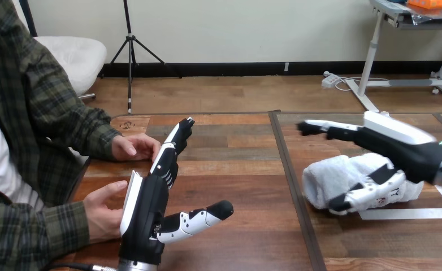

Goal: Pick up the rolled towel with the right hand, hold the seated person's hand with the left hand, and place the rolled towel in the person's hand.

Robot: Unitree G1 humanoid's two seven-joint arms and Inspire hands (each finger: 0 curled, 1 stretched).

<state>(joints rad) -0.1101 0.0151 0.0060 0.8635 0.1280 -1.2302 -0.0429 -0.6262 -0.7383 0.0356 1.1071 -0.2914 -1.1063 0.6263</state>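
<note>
Between the fingers (pixel 332 131) and thumb (pixel 371 195) of the right hand (pixel 402 149) the rolled towel (pixel 332 178) is found, lying on the bench (pixel 235 169). The fingers are stretched nearly straight above it and the thumb is set at its near side, so the span is wide and the towel is bracketed but not clasped. The pick-up is therefore judged to be the step in hand, with nothing lifted yet. The left hand (pixel 145 209) is held on edge well apart from the towel, its fingers straight, its thumb spread away from them, and nothing grasped. The person's far hand (pixel 134 148) is laid on the bench, touching the side of those fingers; the person's near hand (pixel 101 210) is cupped just behind the back of the left hand. Neither is gripped. For the next move, the right fingers would need to be curled round the towel until it is pinched against the thumb; a soft roll may be expected to squash or unwind if lightly caught. The person's open palm is to serve as the receptacle, and nothing lies in it.
</note>
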